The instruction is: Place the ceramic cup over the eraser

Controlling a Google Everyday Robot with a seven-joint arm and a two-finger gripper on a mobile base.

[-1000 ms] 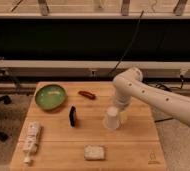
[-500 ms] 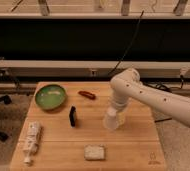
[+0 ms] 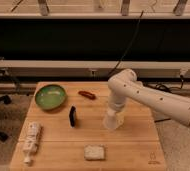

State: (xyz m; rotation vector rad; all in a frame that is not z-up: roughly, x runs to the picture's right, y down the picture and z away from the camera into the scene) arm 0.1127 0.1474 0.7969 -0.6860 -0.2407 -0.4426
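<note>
Gripper (image 3: 114, 111) at upper end of ceramic cup (image 3: 112, 123), the two blurred together, grip can't be told. Cup standing, wide end down. Eraser (image 3: 73, 116) uncovered, apart at cup's 9 o'clock. Cup-over-eraser step not yet done.

The gripper (image 3: 115, 111), at 3 o'clock from the eraser (image 3: 72, 116), blurs into the ceramic cup (image 3: 111, 121), so its grip cannot be told. The arm (image 3: 158, 102) is cut off at the right edge. The white bottle (image 3: 31, 141) has a label too blurred to read.
</note>
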